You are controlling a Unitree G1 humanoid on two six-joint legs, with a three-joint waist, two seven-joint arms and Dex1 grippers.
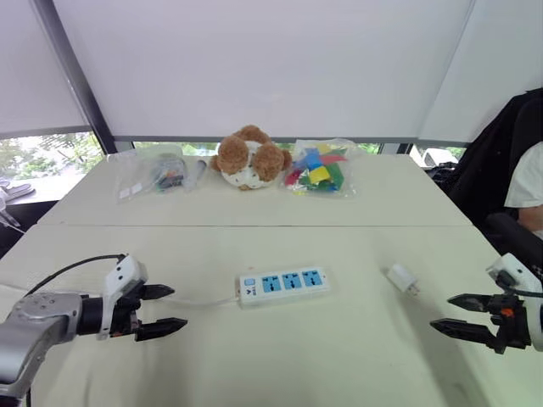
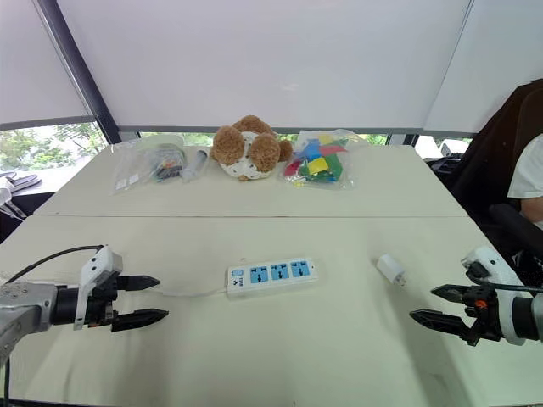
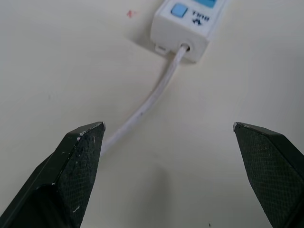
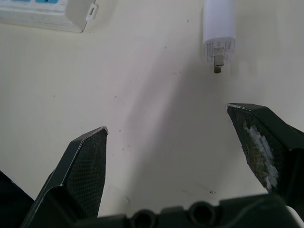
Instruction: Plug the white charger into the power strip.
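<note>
A white power strip with three blue sockets lies flat in the middle of the near table, its white cord running off toward my left. The small white charger lies on its side to the strip's right, prongs pointing toward my right gripper. My left gripper hovers open just left of the strip, over the cord. My right gripper is open near the table's right edge, a short way from the charger, holding nothing.
On the far table sit a brown and white teddy bear, a clear bag of coloured blocks and a clear bag of small items. A person's arm and a dark chair are at the right edge.
</note>
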